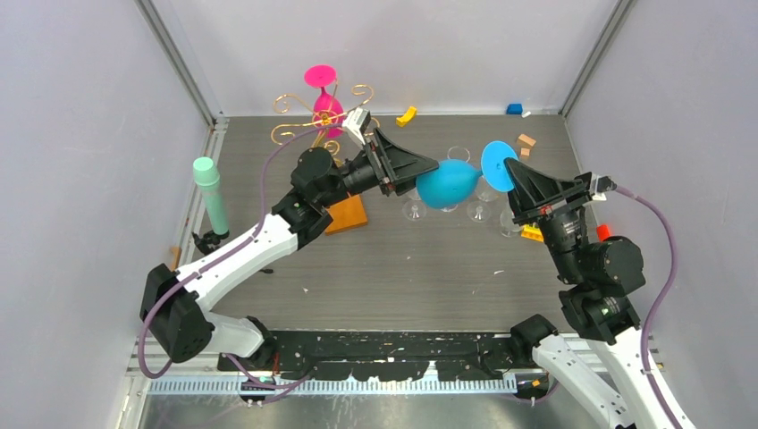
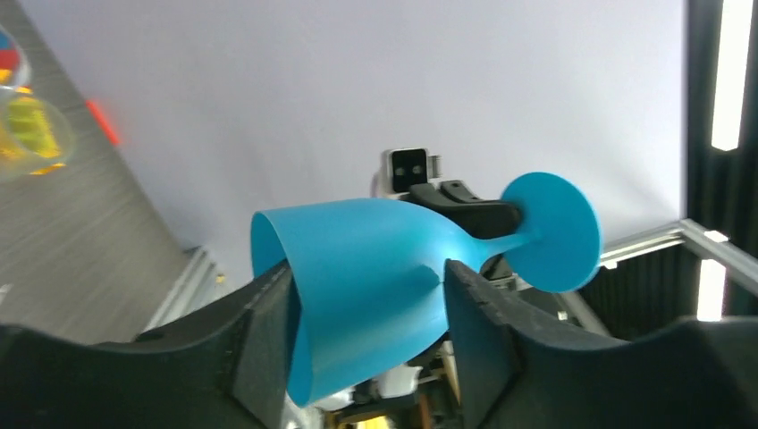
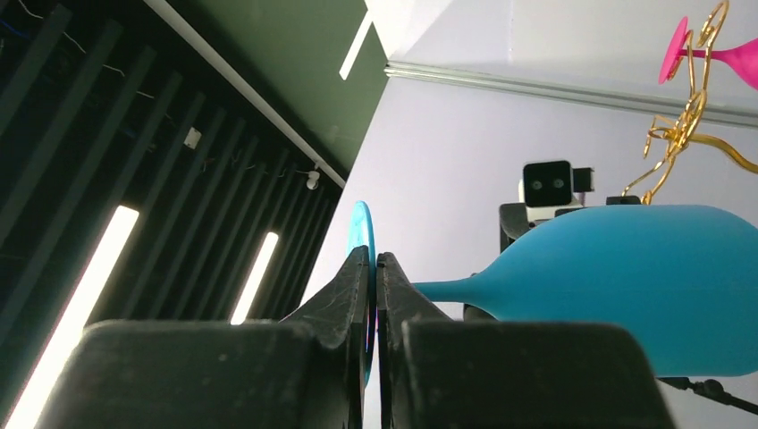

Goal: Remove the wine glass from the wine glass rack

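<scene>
A blue wine glass (image 1: 447,183) hangs sideways in the air between both grippers. My left gripper (image 1: 427,170) is closing on its bowl (image 2: 366,268), one finger on each side. My right gripper (image 1: 511,170) is shut on the thin blue foot disc (image 3: 361,232), and the bowl (image 3: 626,286) extends to the right in that view. The gold wire rack (image 1: 304,121) stands at the back left on its orange base (image 1: 349,214), behind my left arm. A pink wine glass (image 1: 324,98) hangs in the rack and also shows in the right wrist view (image 3: 715,54).
A mint green cylinder (image 1: 211,192) stands at the left. Clear glasses (image 1: 478,212) stand under the blue glass. Small blocks lie at the back: yellow (image 1: 407,114), blue (image 1: 514,108), orange (image 1: 526,141). A red piece (image 1: 603,231) sits by my right arm.
</scene>
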`<act>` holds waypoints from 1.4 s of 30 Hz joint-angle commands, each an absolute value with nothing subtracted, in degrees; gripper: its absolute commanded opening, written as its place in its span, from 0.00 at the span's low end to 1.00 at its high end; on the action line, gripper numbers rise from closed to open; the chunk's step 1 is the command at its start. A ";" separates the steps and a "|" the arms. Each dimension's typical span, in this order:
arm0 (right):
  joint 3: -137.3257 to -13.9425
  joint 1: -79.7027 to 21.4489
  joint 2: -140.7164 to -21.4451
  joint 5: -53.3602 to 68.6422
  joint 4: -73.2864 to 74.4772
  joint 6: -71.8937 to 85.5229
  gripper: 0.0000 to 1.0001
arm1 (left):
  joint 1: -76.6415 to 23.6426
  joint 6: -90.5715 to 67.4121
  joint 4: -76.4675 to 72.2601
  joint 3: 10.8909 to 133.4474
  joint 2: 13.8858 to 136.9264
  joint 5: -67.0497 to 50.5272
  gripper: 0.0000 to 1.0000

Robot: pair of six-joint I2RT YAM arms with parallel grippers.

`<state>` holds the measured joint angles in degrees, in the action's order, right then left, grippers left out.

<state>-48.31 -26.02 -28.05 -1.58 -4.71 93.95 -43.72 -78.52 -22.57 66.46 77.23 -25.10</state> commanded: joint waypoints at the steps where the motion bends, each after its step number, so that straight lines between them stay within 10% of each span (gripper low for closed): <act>1: -45.46 -25.93 -28.41 -3.28 -14.06 99.14 0.00 | -43.59 -93.53 -40.96 63.47 76.32 -29.18 0.54; 12: -43.80 -25.93 -26.67 -7.51 -10.17 98.38 0.00 | -43.59 -93.92 -43.46 63.10 72.89 -29.67 0.00; 15: -43.83 -25.93 -26.21 -8.54 -8.29 97.49 0.03 | -43.59 -92.71 -43.77 63.69 72.84 -30.12 0.00; 19: -43.76 -25.93 -25.48 -10.33 -3.20 96.07 0.43 | -43.59 -88.53 -44.19 64.92 72.11 -30.64 0.00; 23: -44.13 -25.93 -23.76 -14.27 4.29 92.56 0.62 | -43.59 -79.12 -38.33 67.14 69.17 -31.42 0.00; 42: -55.66 -25.93 -22.10 -40.75 39.86 66.46 0.63 | -57.77 -22.59 38.50 93.24 78.29 -4.84 0.00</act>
